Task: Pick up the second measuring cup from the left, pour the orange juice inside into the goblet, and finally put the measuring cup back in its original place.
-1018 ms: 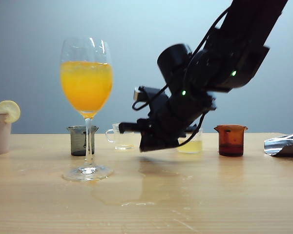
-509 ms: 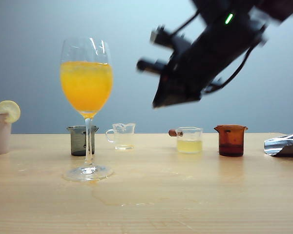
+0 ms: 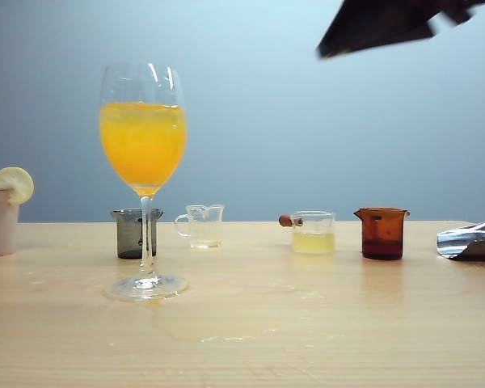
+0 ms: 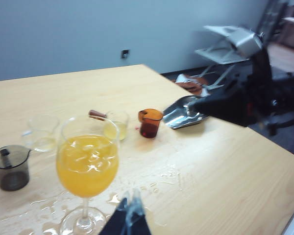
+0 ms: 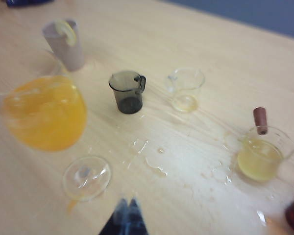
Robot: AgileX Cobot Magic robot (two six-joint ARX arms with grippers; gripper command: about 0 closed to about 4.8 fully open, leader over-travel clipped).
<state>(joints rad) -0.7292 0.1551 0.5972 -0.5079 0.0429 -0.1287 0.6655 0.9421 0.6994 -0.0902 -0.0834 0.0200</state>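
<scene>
1. The right tool (image 5: 127,215) hung high above the pale wooden counter (image 3: 323,323), its dark fingertips pressed together and holding nothing; in the exterior view only a dark part of that arm showed at the top right corner.
2. The left tool (image 4: 131,218) also hung above the counter, its tips together and empty.
3. One tall clear stemmed goblet (image 3: 144,178) stood on the counter, its bowl filled more than halfway with bright opaque orange juice (image 3: 142,141).
4. Four small cups stood in a row behind it: a smoky grey cup (image 3: 132,233), the tiny clear colourless measuring cup with a loop handle (image 3: 200,225), a clear cup with a brown-tipped handle and pale yellow liquid (image 3: 311,232), and an amber-brown cup (image 3: 381,233).
5. The clear measuring cup sat upright, second from the left, nearly drained.
6. One beige tumbler with a lemon slice (image 3: 0,214) stood at the far left; one shiny metal scoop (image 3: 470,240) lay at the far right.
7. Spilled droplets glistened on the counter.
</scene>
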